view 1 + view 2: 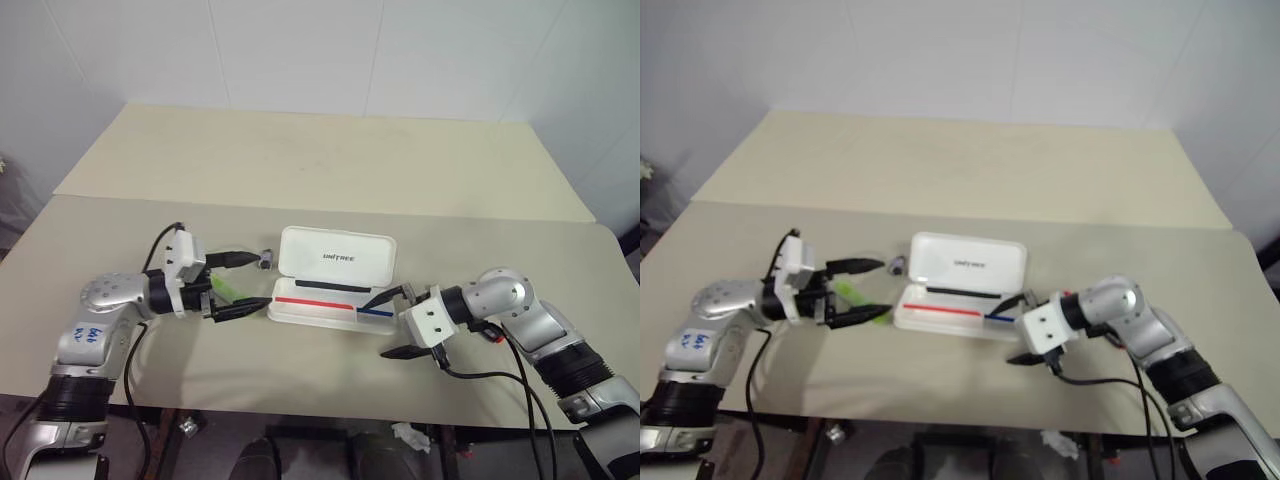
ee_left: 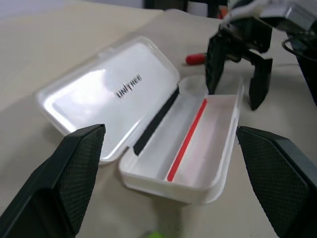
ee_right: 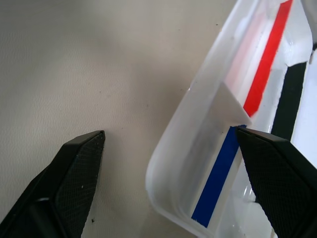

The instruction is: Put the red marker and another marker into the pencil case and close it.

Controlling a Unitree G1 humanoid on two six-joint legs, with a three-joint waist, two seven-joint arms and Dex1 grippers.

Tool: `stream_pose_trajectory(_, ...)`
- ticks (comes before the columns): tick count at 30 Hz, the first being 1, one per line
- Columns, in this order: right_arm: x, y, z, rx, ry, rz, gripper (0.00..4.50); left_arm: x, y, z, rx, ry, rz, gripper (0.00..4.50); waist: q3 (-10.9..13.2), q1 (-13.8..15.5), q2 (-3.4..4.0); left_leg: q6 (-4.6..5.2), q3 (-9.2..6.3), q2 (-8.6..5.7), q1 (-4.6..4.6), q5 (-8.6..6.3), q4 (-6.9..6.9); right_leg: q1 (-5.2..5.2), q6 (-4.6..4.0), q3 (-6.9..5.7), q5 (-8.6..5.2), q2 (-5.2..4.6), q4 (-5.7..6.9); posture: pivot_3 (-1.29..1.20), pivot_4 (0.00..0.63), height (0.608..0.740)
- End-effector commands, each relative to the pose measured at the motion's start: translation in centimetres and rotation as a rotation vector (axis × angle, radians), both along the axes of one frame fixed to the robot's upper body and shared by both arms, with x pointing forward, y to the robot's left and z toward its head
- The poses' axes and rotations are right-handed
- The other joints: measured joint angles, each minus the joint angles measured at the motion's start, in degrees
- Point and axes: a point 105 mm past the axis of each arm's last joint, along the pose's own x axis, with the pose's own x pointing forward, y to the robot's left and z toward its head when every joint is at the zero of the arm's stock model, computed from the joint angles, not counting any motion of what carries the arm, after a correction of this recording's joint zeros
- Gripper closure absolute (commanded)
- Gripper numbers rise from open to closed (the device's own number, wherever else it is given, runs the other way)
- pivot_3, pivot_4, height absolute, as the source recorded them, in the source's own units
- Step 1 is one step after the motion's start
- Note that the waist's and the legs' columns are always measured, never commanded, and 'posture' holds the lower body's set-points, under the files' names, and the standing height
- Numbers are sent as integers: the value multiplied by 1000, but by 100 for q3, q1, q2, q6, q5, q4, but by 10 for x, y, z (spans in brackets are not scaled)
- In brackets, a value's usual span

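Both tools (image 1: 232,285) (image 1: 396,322) wide open, empty.

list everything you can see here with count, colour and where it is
pencil case: one, white, open at the table's middle, lid laid back, red and blue stripe inside, no markers in it
green marker: one, lime, on the table left of the case, between the left gripper's fingers
red marker: one, red, on the table beyond the case's right end
small metal piece: one, grey-black, by the lid's left end
table: one, beige
left gripper: one, black fingers, open, at the case's left end
right gripper: one, black fingers, open, at the case's right end
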Motion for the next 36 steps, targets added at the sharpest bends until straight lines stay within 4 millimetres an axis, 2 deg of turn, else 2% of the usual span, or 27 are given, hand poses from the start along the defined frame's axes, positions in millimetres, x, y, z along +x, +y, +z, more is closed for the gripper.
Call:
stream_pose_trajectory(1, 8, -9, 25, 97, -27, -87, 37, 5, -5, 6, 6, -49, -25, 0, 6, 20, 10, 0, 0, 0, -3, 0, -3, -6, 0, 0, 0, 0, 0, 0, 150, 740)
stream_pose_trajectory(5, 11, -20, 40, 153, -27, -139, 37, 9, -9, 4, 4, -52, -43, 0, 7, 74, 13, -1, 0, -2, -22, 0, -13, -26, 2, -2, -1, 0, -1, 0, 150, 740)
stream_pose_trajectory(8, 13, -27, 52, 190, -36, -172, 37, 11, -11, 1, 6, -50, -55, 0, 7, 88, 14, -2, -3, -3, -90, 2, -6, -94, 6, -6, 0, 2, 7, 0, 150, 740)
stream_pose_trajectory(12, 10, -37, 73, 268, -29, -194, 37, 14, -18, -1, -8, -53, -74, 0, 12, 94, 22, -1, 0, -5, -97, 0, -7, -100, 12, -6, -5, 6, 4, 0, 150, 740)
stream_pose_trajectory(16, 13, -53, 80, 258, -58, -269, 37, 13, -20, -1, -13, -61, -85, 0, 13, 95, 24, 1, 0, -9, -98, -1, -2, -97, 15, -6, -6, 18, 4, 0, 150, 740)
stream_pose_trajectory(23, 22, -78, 73, 200, -38, -424, 37, 5, -16, 7, -27, -73, -88, 0, 13, 84, 24, 2, -1, -8, -95, -2, 13, -94, 15, -3, -6, 33, 21, 0, 150, 740)
stream_pose_trajectory(32, 26, -110, 43, 55, 106, -677, 37, -18, 13, 27, -38, -74, -29, 0, 18, 71, 32, -1, 1, 1, -93, -3, 13, -98, 13, 4, -8, 44, 28, 0, 150, 740)
stream_pose_trajectory(36, 26, -111, 37, 53, 216, -746, 37, -27, 21, 34, -56, -70, -15, 0, 19, 72, 33, -1, 2, 0, -92, -4, 14, -97, 11, 6, -8, 41, 27, 0, 150, 740)
